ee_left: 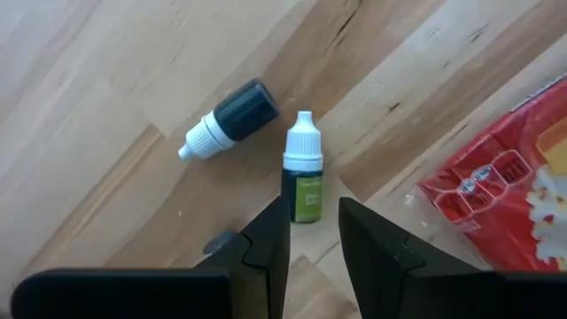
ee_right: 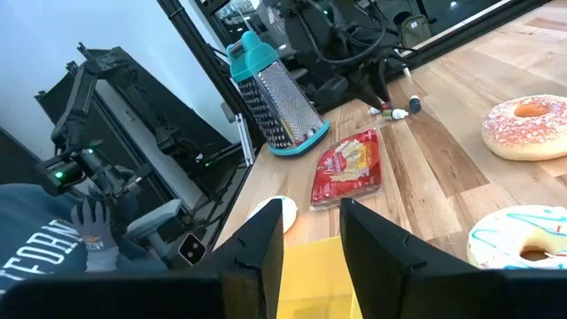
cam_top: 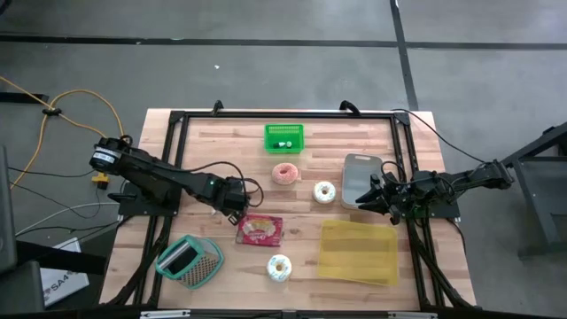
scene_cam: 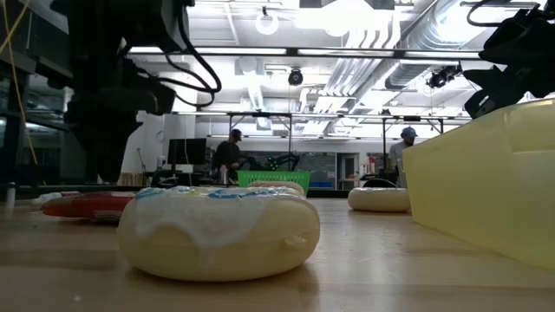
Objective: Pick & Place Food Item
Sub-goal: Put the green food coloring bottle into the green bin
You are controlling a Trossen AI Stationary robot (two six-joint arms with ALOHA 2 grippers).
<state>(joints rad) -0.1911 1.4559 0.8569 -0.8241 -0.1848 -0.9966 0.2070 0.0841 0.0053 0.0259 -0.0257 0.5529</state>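
My left gripper (cam_top: 234, 213) points down over the table's left middle, open. In the left wrist view its two fingertips (ee_left: 312, 230) stand on either side of the lower end of a small green-labelled dropper bottle (ee_left: 304, 180), which lies on the wood with its white cap away from the fingers. I cannot tell whether they touch it. A second, dark dropper bottle (ee_left: 232, 117) lies on its side beside it. A red snack packet (cam_top: 260, 229) lies flat just right of the gripper. My right gripper (cam_top: 372, 193) waits level at the table's right side, open, with nothing in it.
A pink donut (cam_top: 284, 173), a white donut (cam_top: 324, 190) and a third donut (cam_top: 279, 268) lie mid-table. A green basket (cam_top: 284, 137) stands at the far edge, a yellow container (cam_top: 359, 251) near right, a teal grater (cam_top: 189, 261) near left. A person's gloved hand (ee_right: 89, 221) shows beyond the table.
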